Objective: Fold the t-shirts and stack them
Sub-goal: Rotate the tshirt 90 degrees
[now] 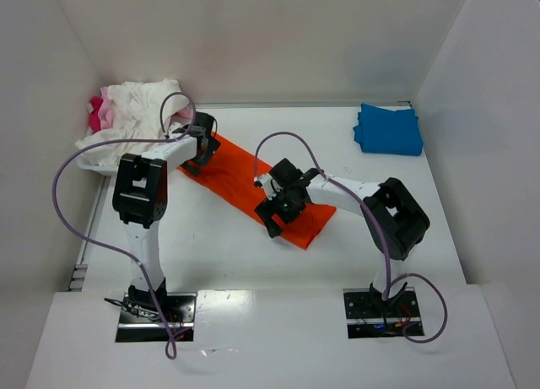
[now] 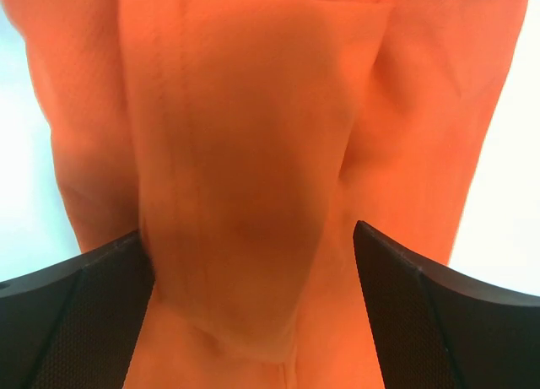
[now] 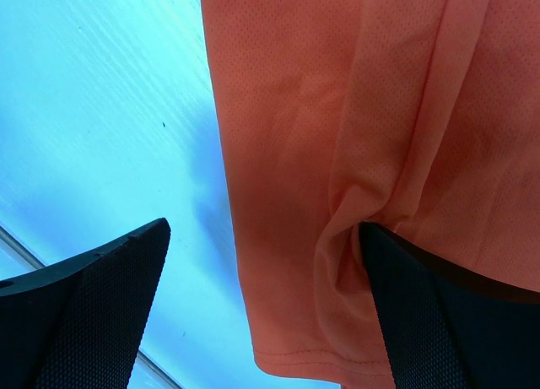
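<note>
A spread shirt [image 1: 245,182] under the left claw [image 1: 201,144] and right claw [image 1: 274,208], heap of shirts [image 1: 135,110] just left of the left one, folded shirt [image 1: 388,129] well behind and right of the right one.

Overhead view bright, even, diffuse light; white walls [image 1: 253,35] nearly washed out; faint soft shadows on table [image 1: 219,245], mild sheen at its near edge. Left wrist view: orange t-shirt [image 2: 253,153] very close, soft focus, background blown white. Right wrist view: table tinted cyan, cloth weave sharp, soft shadow along hem
</note>
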